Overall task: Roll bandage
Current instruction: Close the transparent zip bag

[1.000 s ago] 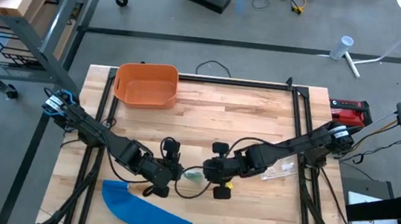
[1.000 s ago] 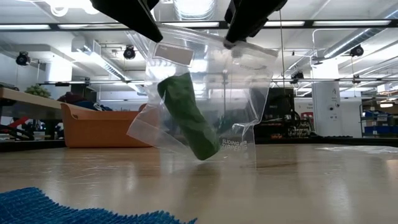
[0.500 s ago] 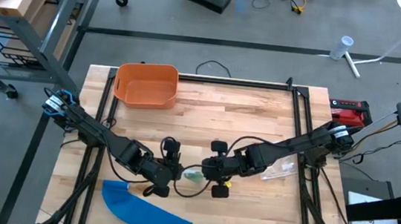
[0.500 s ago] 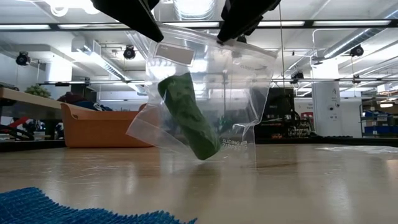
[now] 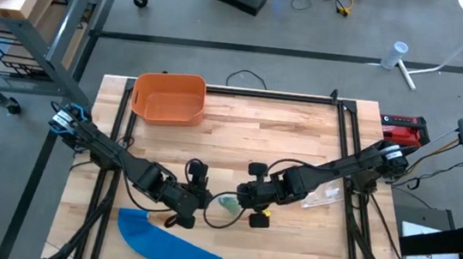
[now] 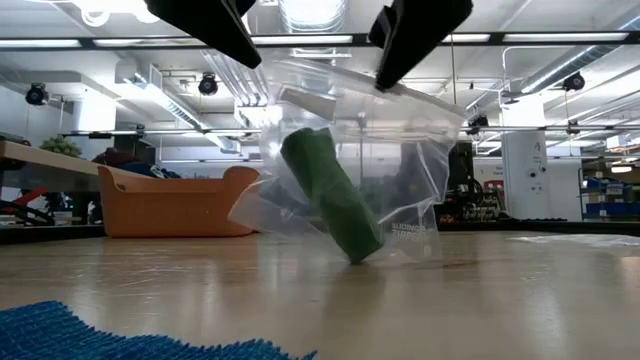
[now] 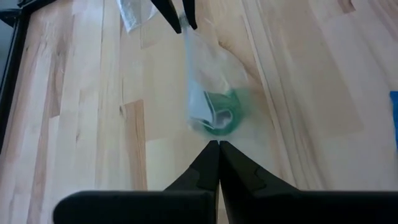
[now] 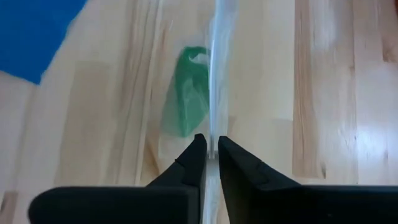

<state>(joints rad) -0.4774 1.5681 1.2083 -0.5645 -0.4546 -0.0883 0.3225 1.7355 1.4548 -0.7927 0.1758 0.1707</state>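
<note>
The right robot arm holds a clear zip bag with a green rolled bandage inside, just above a wooden table.

In the overhead view, the left gripper (image 5: 200,197) and right gripper (image 5: 239,201) meet at lower centre of the frame, only the right pinching an upper edge of the plastic bag (image 6: 345,170). The left's fingers are pressed together on nothing; the right's fingers are nearly closed on the bag's edge. The green bandage roll (image 6: 331,195) leans tilted inside the bag, its lower end near the table (image 5: 282,143). An orange bin (image 5: 168,97) sits upper left and a blue cloth (image 5: 169,245) at lower left. To do this step well, the right grip should probably stay firm while the left opens and takes hold of the bag, so the bag mouth stays taut and the roll cannot slip out.
</note>
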